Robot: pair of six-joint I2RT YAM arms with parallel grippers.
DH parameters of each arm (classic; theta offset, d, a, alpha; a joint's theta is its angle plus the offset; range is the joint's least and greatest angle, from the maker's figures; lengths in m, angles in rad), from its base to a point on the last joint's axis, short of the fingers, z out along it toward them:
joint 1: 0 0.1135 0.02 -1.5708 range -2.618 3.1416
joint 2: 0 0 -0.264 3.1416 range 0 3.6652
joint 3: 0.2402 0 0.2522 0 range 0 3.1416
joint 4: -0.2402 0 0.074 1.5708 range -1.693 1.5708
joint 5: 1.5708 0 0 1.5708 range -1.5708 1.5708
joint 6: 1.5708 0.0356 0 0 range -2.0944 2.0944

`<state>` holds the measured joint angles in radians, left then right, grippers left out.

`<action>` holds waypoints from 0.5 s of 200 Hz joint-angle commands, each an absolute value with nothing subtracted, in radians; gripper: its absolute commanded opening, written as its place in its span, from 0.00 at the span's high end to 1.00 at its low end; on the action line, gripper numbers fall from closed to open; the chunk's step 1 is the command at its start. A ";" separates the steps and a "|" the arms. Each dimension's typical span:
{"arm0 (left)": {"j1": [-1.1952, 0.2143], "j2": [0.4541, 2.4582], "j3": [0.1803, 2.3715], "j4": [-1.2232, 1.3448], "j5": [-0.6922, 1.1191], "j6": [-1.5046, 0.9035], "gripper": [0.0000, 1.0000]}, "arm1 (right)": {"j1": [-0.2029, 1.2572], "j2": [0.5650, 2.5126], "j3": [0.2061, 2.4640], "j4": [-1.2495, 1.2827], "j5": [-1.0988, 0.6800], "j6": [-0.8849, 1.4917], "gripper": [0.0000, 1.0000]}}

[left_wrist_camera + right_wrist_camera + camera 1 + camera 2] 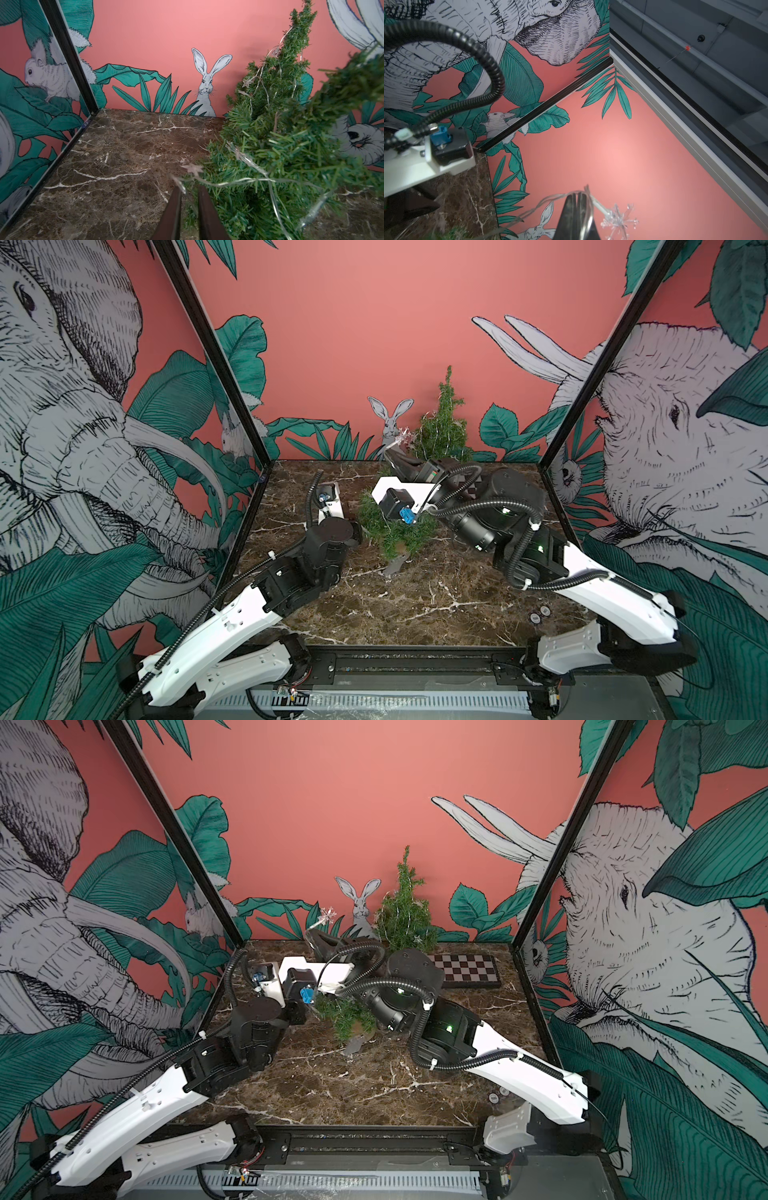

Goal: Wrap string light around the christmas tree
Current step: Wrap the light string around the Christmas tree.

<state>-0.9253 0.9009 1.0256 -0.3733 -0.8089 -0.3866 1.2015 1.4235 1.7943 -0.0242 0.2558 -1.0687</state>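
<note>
**DESK:** What does the frame show?

**ROBOT:** Two small firs on a marble table (415, 605). The christmas tree (395, 531) I am dressing stands mid-table, between my two arms. A second tree (442, 427) stands at the back wall, silver wire already on it.

**DESK:** And the string light?

**ROBOT:** The string light (247, 162) lies across the near tree's lower branches, with a star bulb (192, 168) hanging off the edge of the foliage. Further along, a clear snowflake bulb (618, 220) sticks out just past my right gripper (576, 195), whose fingers are pressed together on the wire. I hold that part raised near the back wall, beside the second tree. I judge this lets the slack hang clear of the needles, so the next turn can be led round.

**DESK:** The left?

**ROBOT:** My left gripper (189, 188) sits low, just beside the near tree's foliage. Its fingers stand a narrow gap apart. The wire crosses at one tip, and I see nothing pinched between them. Low and close is, I reckon, where a loop gets tucked against the branches.

**DESK:** The risk?

**ROBOT:** Thin wire snags on needles, and a hard pull from my right could tip so light a tree.
</note>
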 commanded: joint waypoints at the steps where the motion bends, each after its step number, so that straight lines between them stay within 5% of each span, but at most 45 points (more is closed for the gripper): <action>1: -0.919 0.874 1.027 -0.379 -0.841 -0.392 0.60 | 1.189 1.460 1.877 -0.002 0.198 -1.106 1.00; 48: -0.917 0.755 1.017 -0.419 -0.926 -0.331 0.34 | 1.168 1.572 2.044 -0.031 0.163 -1.167 1.00; 100: -0.917 0.585 0.943 -0.351 -0.762 -0.174 0.24 | 1.160 1.716 2.279 -0.071 0.119 -1.232 1.00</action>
<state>-0.9218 0.6521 0.9970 -0.4107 -0.8635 -0.2752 1.1660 1.6756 2.1857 -0.0856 0.1509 -1.1671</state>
